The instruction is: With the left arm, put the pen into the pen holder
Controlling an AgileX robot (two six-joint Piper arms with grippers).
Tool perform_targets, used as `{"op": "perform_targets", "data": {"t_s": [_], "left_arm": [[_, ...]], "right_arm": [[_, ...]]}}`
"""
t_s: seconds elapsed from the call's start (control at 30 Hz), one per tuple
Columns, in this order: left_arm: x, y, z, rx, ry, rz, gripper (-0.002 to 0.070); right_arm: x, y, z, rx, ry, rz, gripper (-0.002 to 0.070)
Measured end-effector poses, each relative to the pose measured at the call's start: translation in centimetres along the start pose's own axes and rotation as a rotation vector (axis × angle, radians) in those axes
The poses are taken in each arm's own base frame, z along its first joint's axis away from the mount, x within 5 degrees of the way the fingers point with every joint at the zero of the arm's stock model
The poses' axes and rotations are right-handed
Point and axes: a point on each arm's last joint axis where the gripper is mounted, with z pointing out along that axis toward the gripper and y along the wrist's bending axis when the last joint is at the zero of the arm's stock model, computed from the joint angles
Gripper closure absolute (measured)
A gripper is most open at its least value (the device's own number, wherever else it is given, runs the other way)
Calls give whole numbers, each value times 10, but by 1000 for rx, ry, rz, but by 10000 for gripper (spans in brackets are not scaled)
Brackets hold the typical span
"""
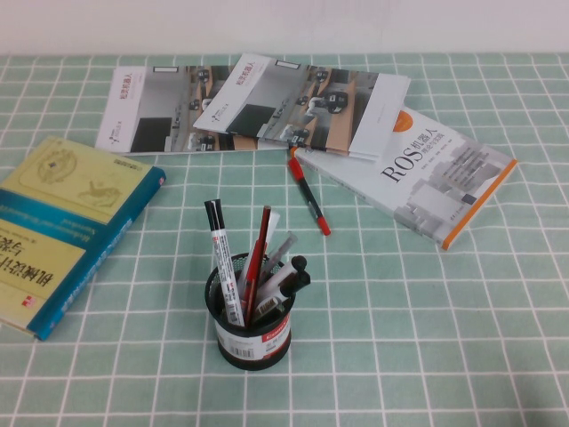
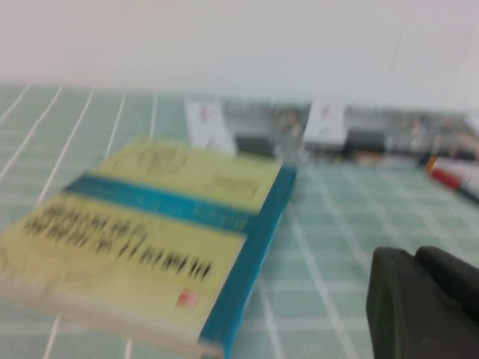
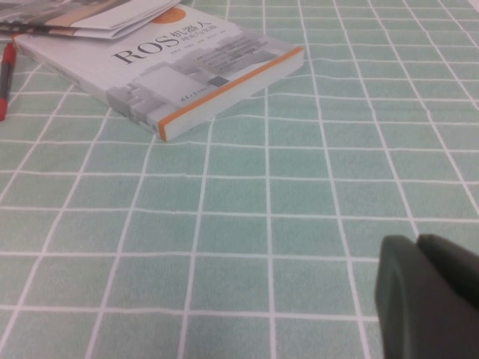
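Observation:
The black mesh pen holder (image 1: 252, 331) stands at the table's middle front with several pens in it. The pen (image 1: 260, 247), a thin dark red-brown stick, stands in the holder, leaning slightly right. Neither arm shows in the high view. My left gripper (image 2: 419, 258) is shut and empty, low over the green checked cloth beside the yellow-and-teal book (image 2: 150, 232). My right gripper (image 3: 419, 243) is shut and empty over bare cloth, near the white ROS book (image 3: 172, 71). The holder is out of both wrist views.
A bright red pen with black bands (image 1: 308, 196) lies loose behind the holder. The yellow-and-teal book (image 1: 62, 227) lies at the left, the ROS book (image 1: 427, 173) at the right, and open brochures (image 1: 249, 102) at the back.

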Motion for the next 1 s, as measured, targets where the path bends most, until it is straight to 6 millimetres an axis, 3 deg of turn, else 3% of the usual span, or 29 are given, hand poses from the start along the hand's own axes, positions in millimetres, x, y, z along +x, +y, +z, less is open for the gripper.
{"op": "perform_targets", "data": {"t_s": [0.33,1.0], "left_arm": [[19,3,-2,-37,214,39,675],[20,3,-3,-41,230,50,676]], "right_arm": [[0,0,0,0,0,0,696],[0,0,0,0,0,0,696]]}}
